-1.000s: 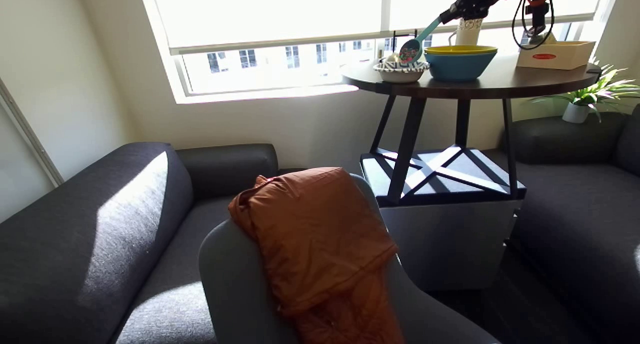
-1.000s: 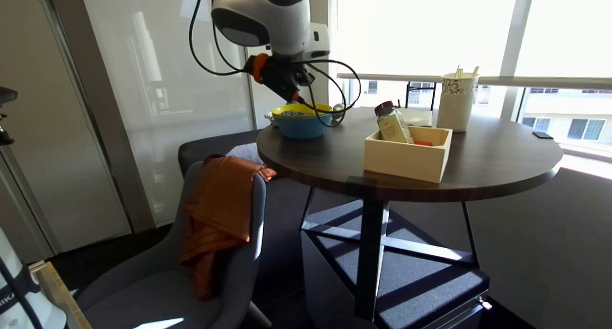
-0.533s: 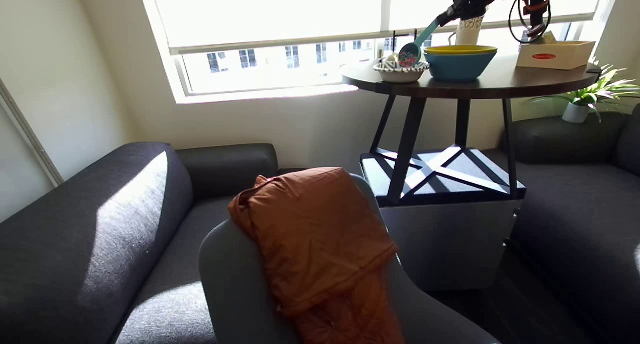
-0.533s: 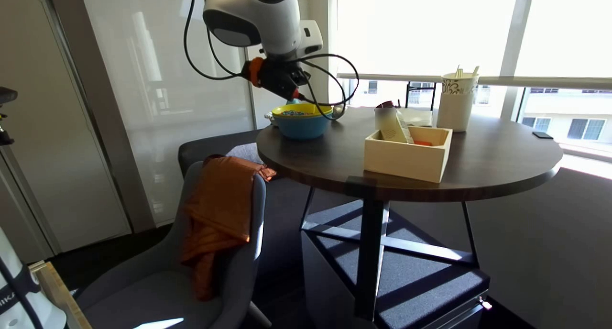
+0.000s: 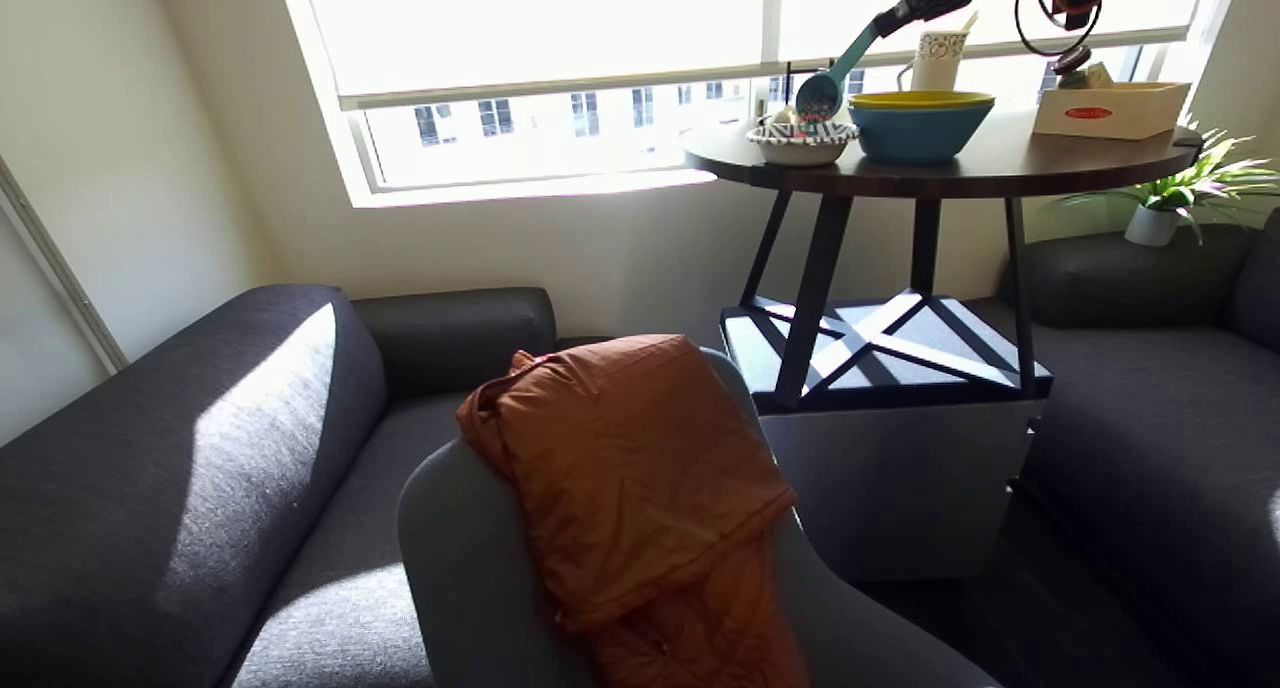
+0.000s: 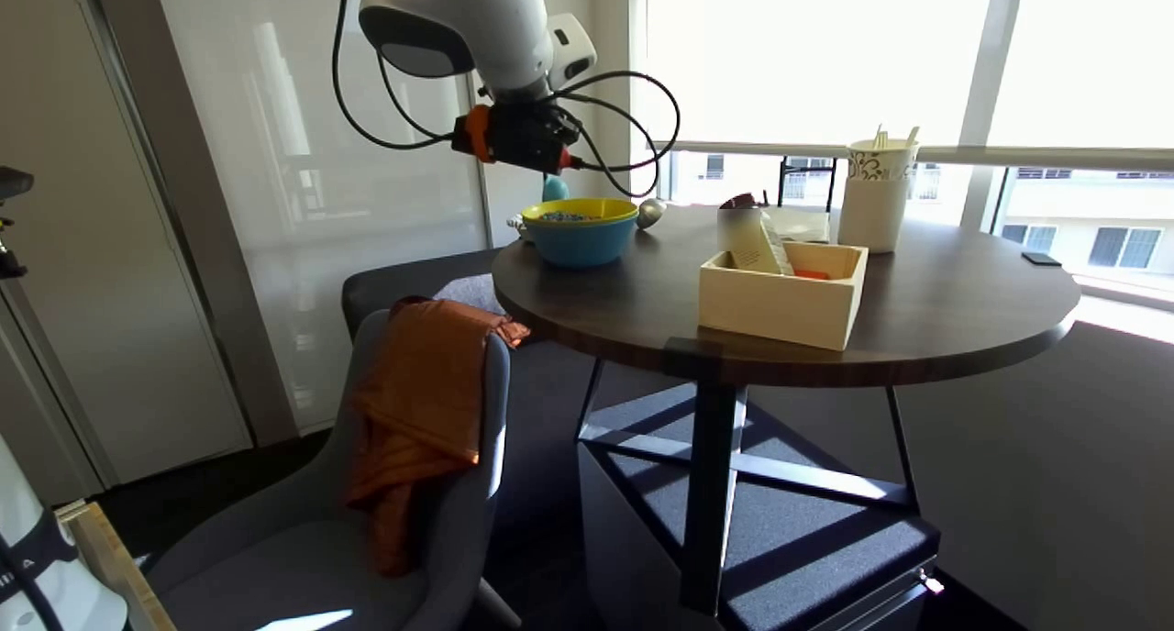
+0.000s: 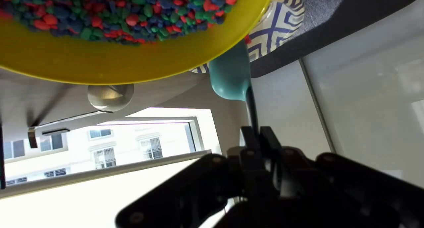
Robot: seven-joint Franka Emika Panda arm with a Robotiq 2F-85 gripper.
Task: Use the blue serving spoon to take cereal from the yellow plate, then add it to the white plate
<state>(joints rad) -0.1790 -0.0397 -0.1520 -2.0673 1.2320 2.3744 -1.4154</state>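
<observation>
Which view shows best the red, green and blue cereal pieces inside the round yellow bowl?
The wrist view: it looks into the yellow bowl closely enough that single cereal pieces stand apart. The exterior views give at best a small speckled patch, at worst only its yellow rim, contents hidden.

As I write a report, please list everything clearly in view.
Spoon: 1, blue, over white plate
White plate: 1, patterned white, on table
Yellow bowl: 1, blue outside, on table
Cereal: many, multicoloured, in yellow bowl
Box: 1, pale, on table
Carton: 1, yellowish, in box
Cup: 1, cream, on table
Round thing: 1, silver, on table
Table: 1, brown, by window
Chair: 1, grey, near table
Cloth: 1, orange, on chair
Sofas: 2, grey, near table
Plant: 1, green, by sofa
Block: 1, grey, under table
Gripper: 1, black, shut on spoon
Arm: 1, white, above table
</observation>
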